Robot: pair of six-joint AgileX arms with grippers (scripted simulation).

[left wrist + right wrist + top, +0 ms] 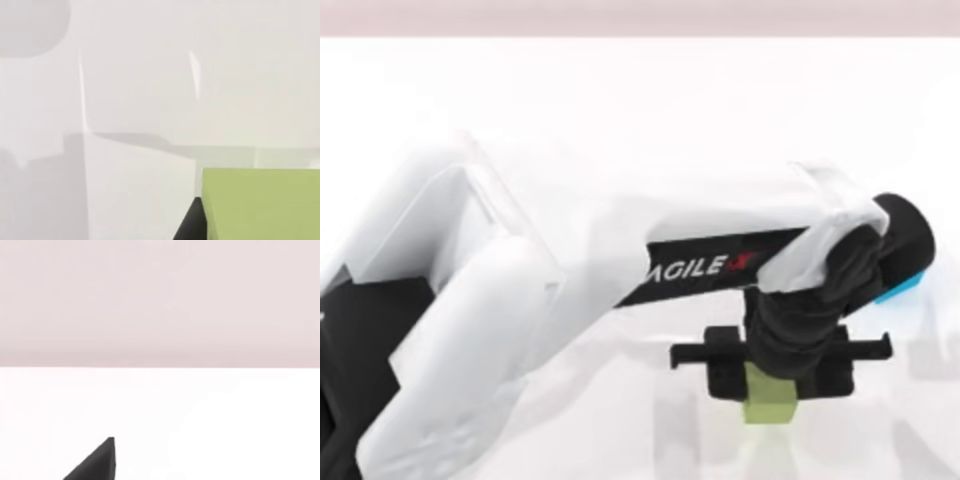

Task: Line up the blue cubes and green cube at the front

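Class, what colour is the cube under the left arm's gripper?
The green cube is olive yellow-green, plain, no pattern. It shows best in the left wrist view.

Left arm (620, 260) reaching across table, gripper (767, 385) clasping green cube (767, 398), blue cube (898, 290) behind wrist

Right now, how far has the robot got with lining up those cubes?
Nothing looks lined up yet. In hand: the left gripper is around the green cube, toward the table's right side. A sliver of one blue cube peeks out from under the arm; the other is hidden. Left: setting all three in a row at the front.
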